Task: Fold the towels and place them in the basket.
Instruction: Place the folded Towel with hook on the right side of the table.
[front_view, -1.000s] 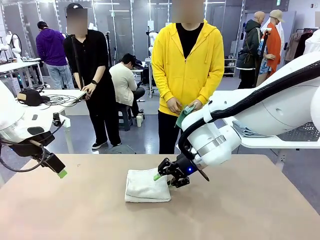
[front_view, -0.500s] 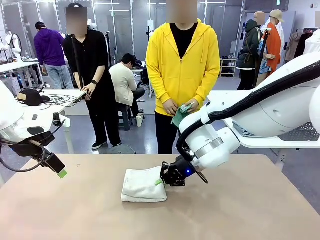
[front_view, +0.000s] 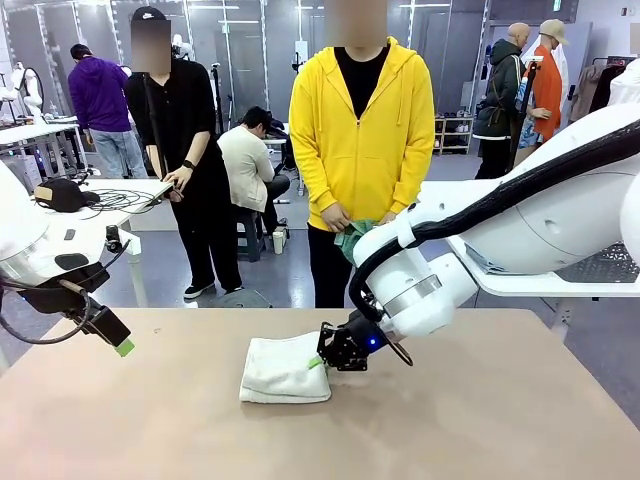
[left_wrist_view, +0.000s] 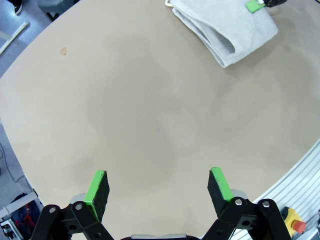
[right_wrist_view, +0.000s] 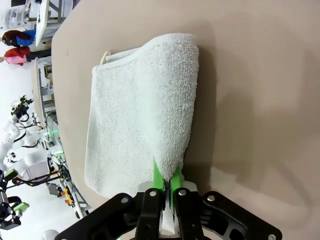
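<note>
The right end effector (front_view: 320, 360) was pinched shut, its green pads pressed together on a raised fold at the edge of the off-white towel (front_view: 285, 371). The rest of that folded towel lay flat on the tan surface (front_view: 470, 420), stretching away from the fingertips toward the robot's left; in the right wrist view it ran straight ahead of the closed fingers. The left end effector (left_wrist_view: 157, 181) hung above the surface with its jaws spread wide and nothing between them, well apart from the towel, which lay far ahead of its fingertips at the upper edge of the left wrist view. Beyond the right end effector, across the surface, a person in a yellow hoodie stood holding a green towel (front_view: 350, 238) in both hands at waist height.
</note>
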